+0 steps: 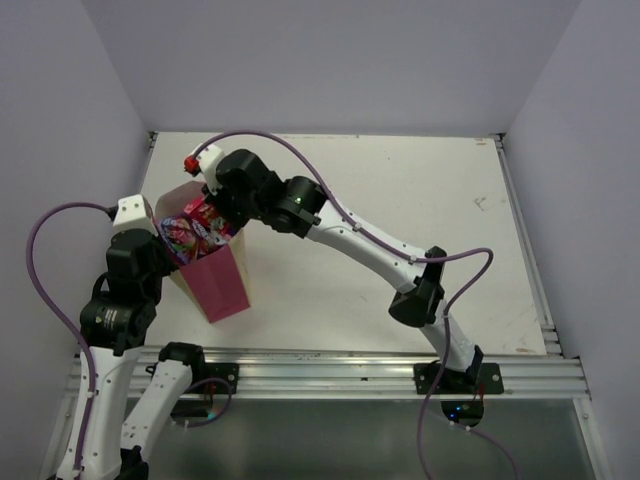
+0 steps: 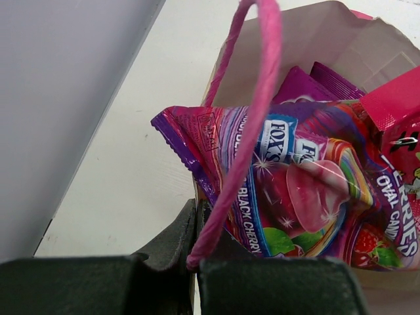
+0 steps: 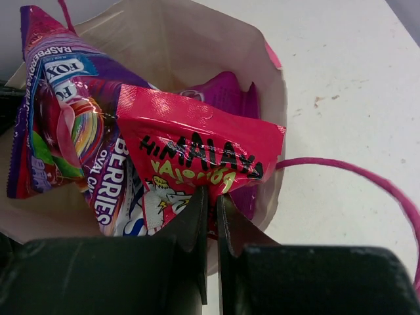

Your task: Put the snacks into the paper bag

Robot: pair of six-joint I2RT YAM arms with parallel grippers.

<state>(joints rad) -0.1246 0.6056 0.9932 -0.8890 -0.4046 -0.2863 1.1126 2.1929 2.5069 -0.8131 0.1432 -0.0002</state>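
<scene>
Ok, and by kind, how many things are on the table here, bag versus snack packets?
paper bag: 1
snack packets showing: 3 (Fox's packet, red packet, purple packet behind them)
Total: 4; any more is hidden in the bag.

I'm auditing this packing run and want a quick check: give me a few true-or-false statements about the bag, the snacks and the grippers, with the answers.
1. The right gripper is shut on the small red packet. True.
2. The paper bag lies flat on its side. False: it stands upright with its mouth open.
3. The left gripper pinches the bag's rim beside its pink handle. True.
4. The Fox's packet lies on the table beside the bag. False: it sits in the bag's mouth.
</scene>
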